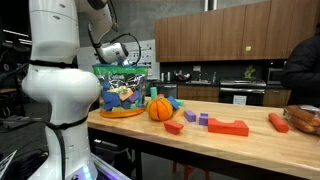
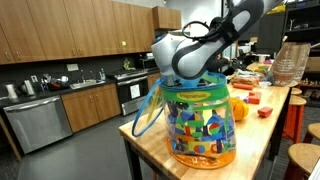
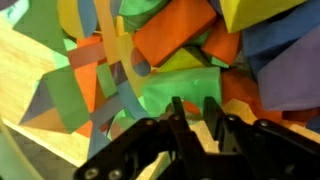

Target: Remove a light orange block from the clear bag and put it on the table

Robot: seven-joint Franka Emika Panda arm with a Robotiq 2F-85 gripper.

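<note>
My gripper [image 3: 194,108] is inside the clear bag [image 2: 200,125] on the table [image 1: 250,145]; its jaws are about a third open; whether they are moving I cannot tell. The light orange block [image 3: 175,40] lies at 12 o'clock from it, among other blocks [image 3: 270,70].

- The bag [image 2: 200,125] is clear, glossy plastic; we see light glinting off its creased wall below a green band.
- The table [image 1: 250,145] is pale wood, smooth, with a soft sheen.
- The blocks [image 3: 180,40] inside the bag look smooth and matt in the wrist view; we cannot tell what they are made of.
- The arm [image 1: 50,60] wears a white, glossy shell that looks like plastic.
- The ball [image 1: 160,108] is orange and ribbed, with a dull finish.
- The cabinets [image 2: 60,35] are brown wood with a satin finish; the dishwasher [image 2: 40,125] below them is grey brushed metal.
</note>
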